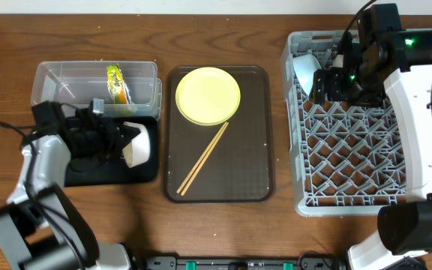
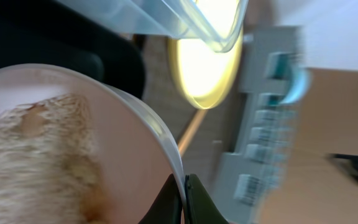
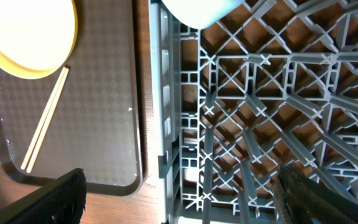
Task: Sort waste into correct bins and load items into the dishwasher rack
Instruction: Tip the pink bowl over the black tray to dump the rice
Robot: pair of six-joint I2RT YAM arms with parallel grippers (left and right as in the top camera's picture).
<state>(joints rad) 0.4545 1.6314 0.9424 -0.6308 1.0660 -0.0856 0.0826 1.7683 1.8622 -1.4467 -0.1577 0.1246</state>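
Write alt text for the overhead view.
The left gripper pinches a tilted whitish-pink bowl over the black tray. The open right gripper hovers above the grey rack beside a light blue bowl; a yellow plate and chopsticks lie on the brown tray.

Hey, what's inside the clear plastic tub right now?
A green-and-yellow snack wrapper lies in the clear tub, toward its right end. The left arm covers its near edge, so anything there is hidden.

Left: clear rectangular plastic tub [image 1: 58, 75] holding the crinkled green-and-yellow wrapper [image 1: 117, 82], shallow black tray [image 1: 145, 171] before it under the whitish-pink bowl [image 1: 139, 142]. Middle: dark brown serving tray [image 1: 253, 150] carrying round pale-yellow plate [image 1: 208, 95] behind two wooden chopsticks [image 1: 203, 157]. Right: grey plastic grid rack [image 1: 351, 165], light blue bowl [image 1: 304, 71] in its back-left corner
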